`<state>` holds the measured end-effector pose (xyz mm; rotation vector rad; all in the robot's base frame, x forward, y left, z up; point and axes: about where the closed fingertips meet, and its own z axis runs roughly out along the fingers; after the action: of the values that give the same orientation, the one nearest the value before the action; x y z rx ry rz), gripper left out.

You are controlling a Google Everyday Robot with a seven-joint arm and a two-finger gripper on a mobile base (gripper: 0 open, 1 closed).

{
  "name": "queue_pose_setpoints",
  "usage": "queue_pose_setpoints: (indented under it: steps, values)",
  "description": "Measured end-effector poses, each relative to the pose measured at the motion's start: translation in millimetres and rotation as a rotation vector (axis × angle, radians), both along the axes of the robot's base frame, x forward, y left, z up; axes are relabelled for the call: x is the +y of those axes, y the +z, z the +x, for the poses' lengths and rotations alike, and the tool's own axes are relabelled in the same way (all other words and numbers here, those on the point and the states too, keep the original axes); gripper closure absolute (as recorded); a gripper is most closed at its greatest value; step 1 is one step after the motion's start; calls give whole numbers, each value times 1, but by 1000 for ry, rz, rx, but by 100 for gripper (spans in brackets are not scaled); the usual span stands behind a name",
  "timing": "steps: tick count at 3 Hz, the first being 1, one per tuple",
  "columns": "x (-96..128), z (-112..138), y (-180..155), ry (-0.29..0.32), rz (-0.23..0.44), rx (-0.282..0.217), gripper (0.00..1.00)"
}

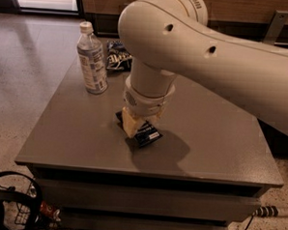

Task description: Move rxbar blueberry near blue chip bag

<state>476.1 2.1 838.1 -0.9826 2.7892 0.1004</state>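
The rxbar blueberry (pixel 147 134), a small dark navy wrapper with white text, is held just above the middle of the grey table (pixel 75 132). My gripper (pixel 132 124) points straight down onto its left end, gripping it between its closed fingers. The big white arm comes in from the right and hides part of the bar. The blue chip bag (pixel 118 57), crinkled blue and white, lies at the table's far edge, behind the arm and right of the bottle, well apart from the bar.
A clear plastic water bottle (pixel 92 58) with a white cap stands upright at the table's back left, beside the chip bag. Cables and dark gear (pixel 8 206) lie on the floor at the front left. A metal bracket (pixel 276 27) stands at the back right.
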Motion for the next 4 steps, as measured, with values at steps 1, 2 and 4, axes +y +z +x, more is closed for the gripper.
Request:
queue_pose_setpoints:
  steps: [1, 2, 4]
  values:
    - [-16, 25, 32, -15, 10, -93, 100]
    - [-28, 60, 61, -12, 11, -163, 100]
    - [-50, 177, 78, -117, -1, -161, 100]
